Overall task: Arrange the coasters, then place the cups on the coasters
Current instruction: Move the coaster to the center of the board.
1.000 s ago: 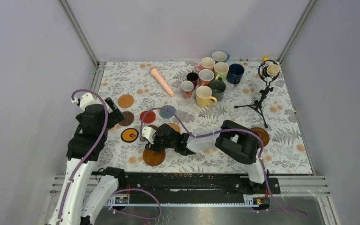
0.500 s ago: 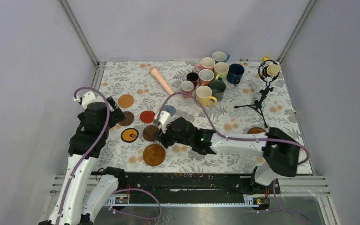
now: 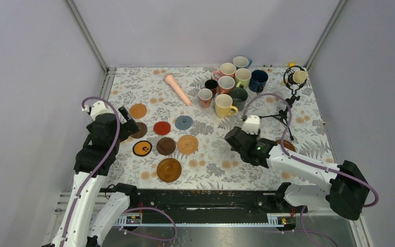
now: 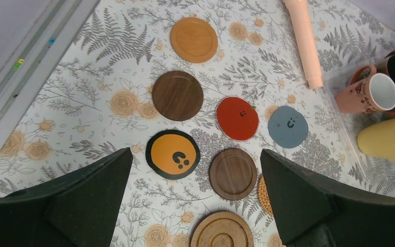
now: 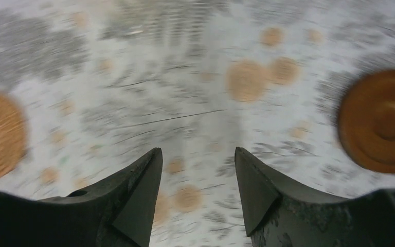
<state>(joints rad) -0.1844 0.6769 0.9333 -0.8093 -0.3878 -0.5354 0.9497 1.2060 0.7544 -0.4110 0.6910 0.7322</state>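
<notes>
Several coasters lie in a loose group left of centre: orange wood (image 3: pixel 138 110), red (image 3: pixel 161 128), grey-blue (image 3: pixel 183 122), black with yellow (image 3: pixel 142 148), dark brown (image 3: pixel 165 146), tan woven (image 3: pixel 187 144) and a ridged brown one (image 3: pixel 168 170). Another brown coaster (image 5: pixel 380 121) lies at the right. The cups (image 3: pixel 231 82) cluster at the back. My left gripper (image 4: pixel 195 154) hangs open high above the black-and-yellow coaster (image 4: pixel 173 154). Over bare cloth at mid-table, my right gripper (image 5: pixel 197 150) (image 3: pixel 233 138) is open and holds nothing. The right wrist view is blurred.
A long pink stick (image 3: pixel 177 88) lies at the back, left of the cups. A small black tripod microphone (image 3: pixel 289 98) stands at the back right. The flowered cloth (image 3: pixel 226 170) covers the table, with metal rails along its edges.
My right arm has swung away from the coaster group to the right, uncovering the tan woven coaster beside the dark brown one. Its jaws have widened. The left arm has stayed still.
</notes>
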